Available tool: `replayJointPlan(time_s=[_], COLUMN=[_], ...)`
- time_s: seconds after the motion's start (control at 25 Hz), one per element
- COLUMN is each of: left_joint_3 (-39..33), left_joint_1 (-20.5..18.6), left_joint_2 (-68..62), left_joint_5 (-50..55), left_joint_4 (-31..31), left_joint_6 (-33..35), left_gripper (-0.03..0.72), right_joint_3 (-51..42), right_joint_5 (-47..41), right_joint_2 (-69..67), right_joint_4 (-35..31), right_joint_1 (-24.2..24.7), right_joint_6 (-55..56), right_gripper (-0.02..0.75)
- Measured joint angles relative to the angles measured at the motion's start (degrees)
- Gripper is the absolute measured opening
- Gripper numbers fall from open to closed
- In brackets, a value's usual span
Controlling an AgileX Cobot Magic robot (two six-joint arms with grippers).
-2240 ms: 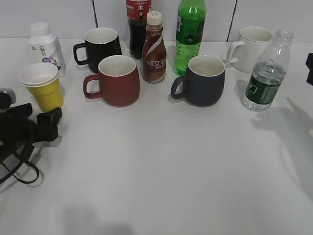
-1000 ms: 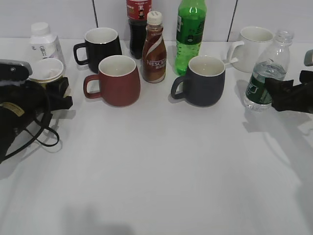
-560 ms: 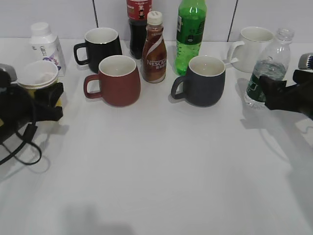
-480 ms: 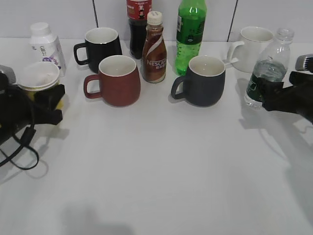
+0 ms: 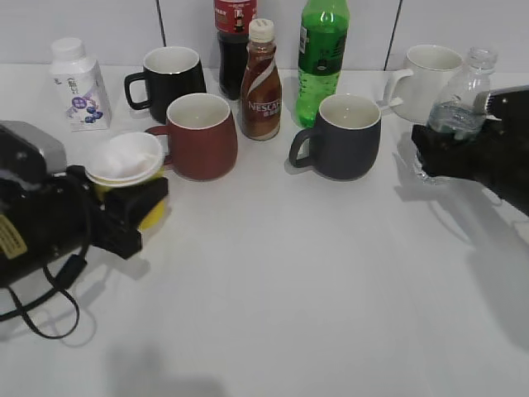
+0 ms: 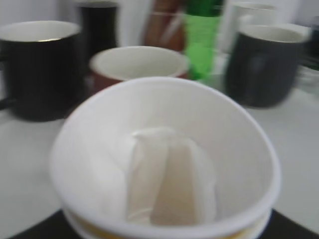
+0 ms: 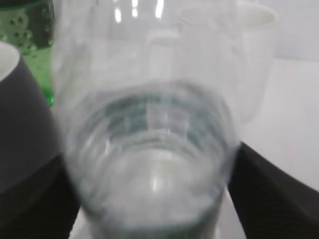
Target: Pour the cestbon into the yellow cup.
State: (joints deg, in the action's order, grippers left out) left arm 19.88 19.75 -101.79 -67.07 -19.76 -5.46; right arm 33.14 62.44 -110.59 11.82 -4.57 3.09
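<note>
With my left pincer (image 5: 136, 211) clamped on the yellow cup (image 5: 128, 169) at left of frame and my right pincer (image 5: 434, 153) still open around the cestbon (image 5: 463, 91) at far right, I risk crushing the soft cup or spilling from the open bottle.

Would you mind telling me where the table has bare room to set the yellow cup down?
The widest bare patch of the table lies in front of the brown-red mug and dark mug, between the left gripper holding the yellow cup and the right gripper. The back row of bottles and mugs is crowded.
</note>
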Motion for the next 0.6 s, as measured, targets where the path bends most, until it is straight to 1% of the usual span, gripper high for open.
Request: replayJointPlan(time_s=[0.16,0.24,0.28,0.4,0.52,0.6], left_joint_3=[0.0,0.0,0.0,0.5,2.8,5.0], left_joint_1=[3.8,5.5,6.4,8.5,10.4,11.6], left_joint_2=[0.0,0.0,0.0,0.0,0.0,0.0], left_joint_5=[0.0,0.0,0.0,0.1,3.1,6.5], left_joint_4=[-1.8,-2.1,-2.1,-2.2,-2.3,-2.4], left_joint_6=[-0.2,-0.2,-0.2,-0.2,-0.6,-2.0], left_gripper=[0.363,0.363,0.363,0.363,0.363,0.363], right_joint_3=[3.3,4.2,4.4,4.6,4.6,4.6], right_joint_5=[0.1,0.0,0.0,-0.1,-0.1,-0.1], right_joint_2=[-2.0,-3.0,-3.3,-3.6,-3.6,-3.6], right_joint_4=[0.2,0.3,0.3,0.4,0.6,1.2], right_joint_1=[0.0,0.0,0.0,0.0,0.0,0.0], right_joint_6=[0.5,0.5,0.5,0.6,0.6,0.6], right_gripper=[0.641,0.61,0.588,0.48,0.472,0.472])
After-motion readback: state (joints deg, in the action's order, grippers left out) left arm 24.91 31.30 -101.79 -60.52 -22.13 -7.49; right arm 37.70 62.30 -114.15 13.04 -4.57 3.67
